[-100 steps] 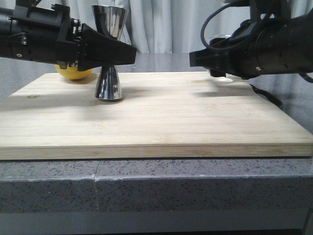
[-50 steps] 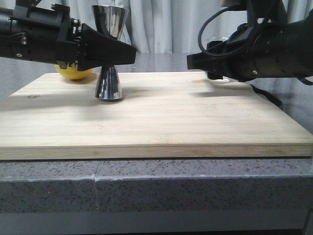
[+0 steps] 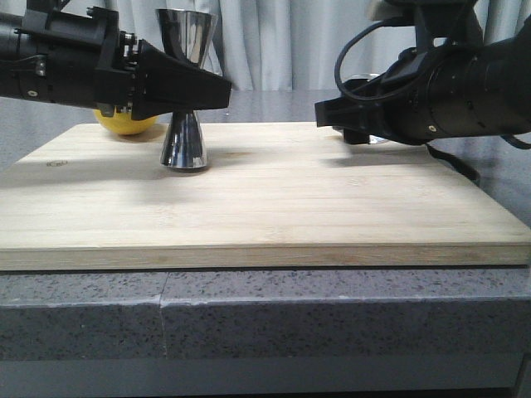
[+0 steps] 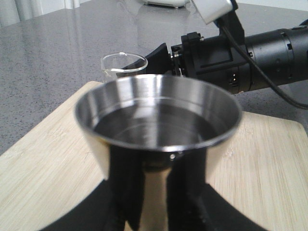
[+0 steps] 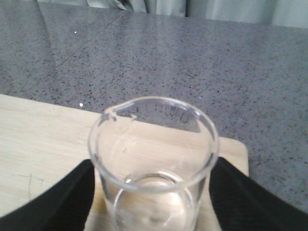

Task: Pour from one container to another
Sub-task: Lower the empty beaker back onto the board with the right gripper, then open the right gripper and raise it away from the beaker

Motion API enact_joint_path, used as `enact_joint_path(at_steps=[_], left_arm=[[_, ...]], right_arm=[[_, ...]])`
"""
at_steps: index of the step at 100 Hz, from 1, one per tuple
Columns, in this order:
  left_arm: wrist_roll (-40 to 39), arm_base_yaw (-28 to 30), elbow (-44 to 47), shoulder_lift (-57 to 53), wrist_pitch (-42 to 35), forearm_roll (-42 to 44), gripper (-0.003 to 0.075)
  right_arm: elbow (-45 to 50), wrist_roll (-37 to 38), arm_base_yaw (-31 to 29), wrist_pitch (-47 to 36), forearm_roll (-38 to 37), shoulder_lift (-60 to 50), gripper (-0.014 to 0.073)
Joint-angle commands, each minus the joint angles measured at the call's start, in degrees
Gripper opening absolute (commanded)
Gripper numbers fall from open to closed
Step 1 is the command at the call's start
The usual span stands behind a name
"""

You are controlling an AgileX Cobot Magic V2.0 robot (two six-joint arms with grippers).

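Note:
The steel jigger stands upright on the wooden board at its back left. My left gripper is shut on the jigger's narrow waist. In the left wrist view its open cup fills the middle, with my left gripper pinching the stem below it. The clear glass beaker sits between the fingers of my right gripper, which press on its sides, near the board's back right corner. In the front view my right gripper hides most of the beaker. The beaker stays upright.
A yellow lemon lies behind my left arm at the board's back left corner. The board rests on a grey stone counter. A black cable trails from the right arm over the board's right side. Curtains hang behind.
My right arm has shifted a little to the left with the beaker, towards the jigger. The left arm and the jigger have not moved.

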Motion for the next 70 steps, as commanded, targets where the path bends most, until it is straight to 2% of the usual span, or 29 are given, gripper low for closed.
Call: enact_joint_path(at_steps=[1,12,36,70], left_arm=[[-0.2,-0.4,-1.6,-2.3,6.7,-4.2,0.0134],[-0.2,-0.4,-1.6,-2.3,6.7,-4.2,0.0134],[-0.2,-0.4,-1.6,-2.3,6.7,-4.2,0.0134],[-0.2,-0.4,-1.6,-2.3,6.7,-4.2,0.0134]], right_arm=[[-1.5,0.1,-0.1,-3.9,-1.3,-2.3,0.0543],[-1.4,0.1,-0.1,-2.2,-1.3,-4.2,0.0562],[-1.4,-2.5,-0.6,14.4,-1.3,-12.2,0.0562],[-1.1,-4.5,-8.2,34.7,-1.3,-23.4,0.0562]])
